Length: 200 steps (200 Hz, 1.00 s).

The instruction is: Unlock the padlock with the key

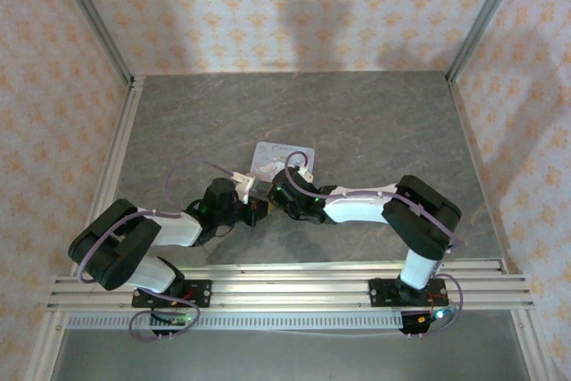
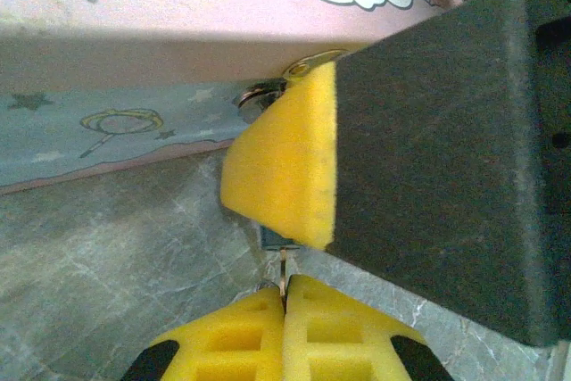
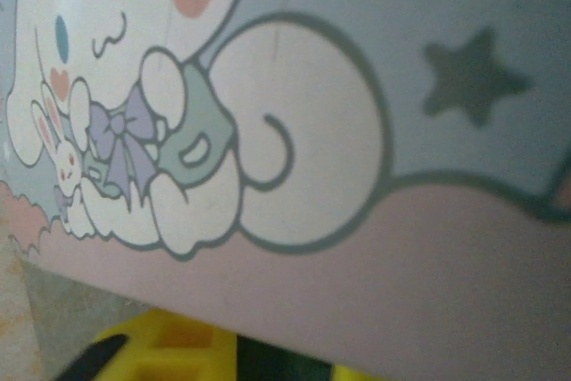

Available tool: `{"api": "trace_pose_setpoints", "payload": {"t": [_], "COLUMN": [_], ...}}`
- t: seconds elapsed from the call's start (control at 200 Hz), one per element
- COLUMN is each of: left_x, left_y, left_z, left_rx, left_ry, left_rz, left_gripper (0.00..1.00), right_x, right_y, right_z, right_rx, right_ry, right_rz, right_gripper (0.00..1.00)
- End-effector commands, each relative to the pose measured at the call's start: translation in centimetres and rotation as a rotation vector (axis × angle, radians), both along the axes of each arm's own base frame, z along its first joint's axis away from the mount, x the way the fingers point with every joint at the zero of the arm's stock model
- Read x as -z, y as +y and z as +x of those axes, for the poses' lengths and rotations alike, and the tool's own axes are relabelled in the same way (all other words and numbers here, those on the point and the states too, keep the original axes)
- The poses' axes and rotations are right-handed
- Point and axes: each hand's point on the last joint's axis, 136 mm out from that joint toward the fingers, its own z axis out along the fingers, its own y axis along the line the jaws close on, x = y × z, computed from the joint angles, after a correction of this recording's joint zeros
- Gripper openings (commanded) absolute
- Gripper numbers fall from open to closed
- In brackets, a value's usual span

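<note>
**Left claw (image 2: 284, 299) pinching the key (image 2: 284, 267)**
Padlock (image 2: 275, 238) sitting just beyond its tips; right claw (image 3: 259, 359) opening: cannot tell.

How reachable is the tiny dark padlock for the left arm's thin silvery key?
Probably yes: the left gripper, shut on the key, points at the padlock just ahead, though the right gripper's yellow pad crowds it.

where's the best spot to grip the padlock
Across its body, from the side, where the right pincer sits: the padlock sits by the tin's side wall, and the end facing the key in the left pincer must stay free.
</note>
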Motion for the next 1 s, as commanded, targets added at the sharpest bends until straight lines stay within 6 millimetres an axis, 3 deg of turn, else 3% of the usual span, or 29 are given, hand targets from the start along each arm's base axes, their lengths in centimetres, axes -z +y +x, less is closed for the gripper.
{"api": "trace_pose_setpoints", "payload": {"t": [0.0, 0.12, 0.611, 0.826, 0.996], "left_x": [-0.5, -0.4, -0.4, -1.0, -2.0], "left_y": [-0.4, -0.2, 1.5, 1.0, 0.7], "left_z": [-0.6, -0.7, -1.0, -1.3, -1.2], "left_rx": [0.039, 0.044, 0.104, 0.133, 0.159], "left_ry": [-0.020, -0.028, -0.149, -0.277, -0.386], "left_rz": [-0.005, 0.014, 0.238, 0.370, 0.534], "left_gripper": [0.00, 0.00, 0.00, 0.00, 0.00], "right_x": [-0.1, -0.5, -1.8, -2.5, -1.5], "right_y": [0.0, -0.2, 0.3, 0.3, 0.2], "right_z": [0.4, 0.4, 0.3, 0.2, -0.2], "right_rx": [0.003, -0.003, -0.039, -0.057, -0.081], "right_ry": [-0.017, -0.027, -0.016, 0.025, 0.085], "right_rz": [-0.032, -0.050, -0.061, -0.037, -0.019], "right_gripper": [0.12, 0.00, 0.00, 0.00, 0.00]}}
